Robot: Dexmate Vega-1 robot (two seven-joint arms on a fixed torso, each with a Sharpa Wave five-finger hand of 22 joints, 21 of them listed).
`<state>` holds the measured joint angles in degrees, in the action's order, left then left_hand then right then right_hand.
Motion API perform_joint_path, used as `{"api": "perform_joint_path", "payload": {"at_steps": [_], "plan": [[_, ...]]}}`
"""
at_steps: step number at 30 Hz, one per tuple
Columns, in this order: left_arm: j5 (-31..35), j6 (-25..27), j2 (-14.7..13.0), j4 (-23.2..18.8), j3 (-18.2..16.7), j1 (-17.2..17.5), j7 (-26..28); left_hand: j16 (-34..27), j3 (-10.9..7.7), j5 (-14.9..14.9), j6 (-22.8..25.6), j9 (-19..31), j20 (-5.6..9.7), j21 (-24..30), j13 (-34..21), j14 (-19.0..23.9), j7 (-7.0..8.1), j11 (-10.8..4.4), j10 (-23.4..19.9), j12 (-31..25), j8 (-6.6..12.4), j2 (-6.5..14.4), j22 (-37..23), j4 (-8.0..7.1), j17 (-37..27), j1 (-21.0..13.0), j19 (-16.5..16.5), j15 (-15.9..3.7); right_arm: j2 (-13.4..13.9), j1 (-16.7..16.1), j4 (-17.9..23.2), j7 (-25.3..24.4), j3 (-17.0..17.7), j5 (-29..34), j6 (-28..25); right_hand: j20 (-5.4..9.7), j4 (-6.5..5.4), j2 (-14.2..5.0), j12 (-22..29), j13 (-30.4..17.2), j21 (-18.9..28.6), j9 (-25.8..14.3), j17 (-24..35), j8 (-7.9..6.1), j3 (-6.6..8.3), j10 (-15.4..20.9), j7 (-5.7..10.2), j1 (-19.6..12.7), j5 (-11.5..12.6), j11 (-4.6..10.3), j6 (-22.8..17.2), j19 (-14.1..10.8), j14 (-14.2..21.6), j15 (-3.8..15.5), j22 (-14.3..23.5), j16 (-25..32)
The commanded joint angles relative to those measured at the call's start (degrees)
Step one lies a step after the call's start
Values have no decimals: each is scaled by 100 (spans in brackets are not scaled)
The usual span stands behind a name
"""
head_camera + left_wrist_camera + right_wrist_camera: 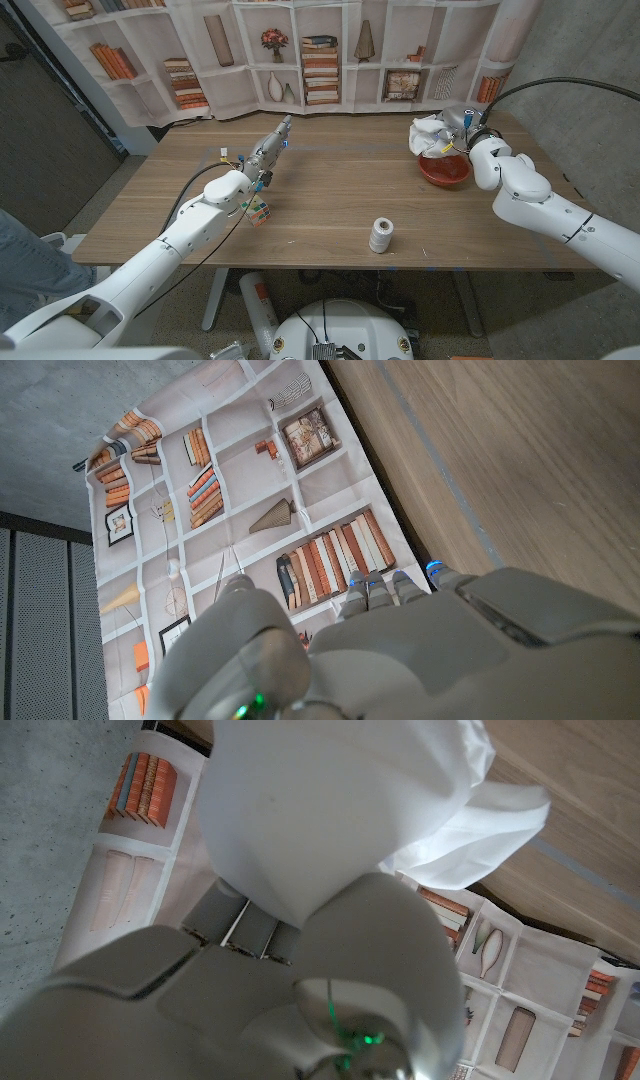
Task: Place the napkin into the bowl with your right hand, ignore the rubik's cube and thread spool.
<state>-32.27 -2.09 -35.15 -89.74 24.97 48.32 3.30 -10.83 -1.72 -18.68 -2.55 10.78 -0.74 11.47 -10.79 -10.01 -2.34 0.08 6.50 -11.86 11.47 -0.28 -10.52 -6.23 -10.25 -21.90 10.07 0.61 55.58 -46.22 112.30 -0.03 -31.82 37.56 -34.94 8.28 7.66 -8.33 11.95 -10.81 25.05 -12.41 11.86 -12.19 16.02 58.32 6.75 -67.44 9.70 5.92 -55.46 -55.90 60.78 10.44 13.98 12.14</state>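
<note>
White crumpled cloth napkin (430,132) is held bunched in the fingers of the right hand (462,128), over the far rim of the shallow red bowl (445,171) at the right of the wooden table (330,200). Left hand (268,150) is extended, fingers straight and together, holding nothing. Multicoloured rubik's cube (258,211) lies beside the left forearm; white thread spool (381,235) stands near the front edge.
</note>
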Motion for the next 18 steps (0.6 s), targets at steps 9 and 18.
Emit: {"api": "perform_joint_path", "payload": {"at_steps": [9,18], "plan": [[13,-4,-26,-55,-13,29,15,8,60,16,10,12,-31,38,-9,-106,4,-21,24,8,1,56,-25,0,-21,-33,835,17,113,-232,36,-325,122,-346,-292,399,-18,-48,20,-15,90,-13,37,-14,16,48,32,-4,39,36,-92,11,14,296,33,25],[8,-19,-32,-44,-22,27,-1,8,70,17,9,13,-34,36,-9,-109,4,-11,29,10,1,60,-25,1,-21,-35,841,20,169,-237,41,-352,65,-408,-373,401,-29,-53,15,-15,126,-14,40,-9,10,42,18,5,39,35,-97,26,18,286,39,28]]}}
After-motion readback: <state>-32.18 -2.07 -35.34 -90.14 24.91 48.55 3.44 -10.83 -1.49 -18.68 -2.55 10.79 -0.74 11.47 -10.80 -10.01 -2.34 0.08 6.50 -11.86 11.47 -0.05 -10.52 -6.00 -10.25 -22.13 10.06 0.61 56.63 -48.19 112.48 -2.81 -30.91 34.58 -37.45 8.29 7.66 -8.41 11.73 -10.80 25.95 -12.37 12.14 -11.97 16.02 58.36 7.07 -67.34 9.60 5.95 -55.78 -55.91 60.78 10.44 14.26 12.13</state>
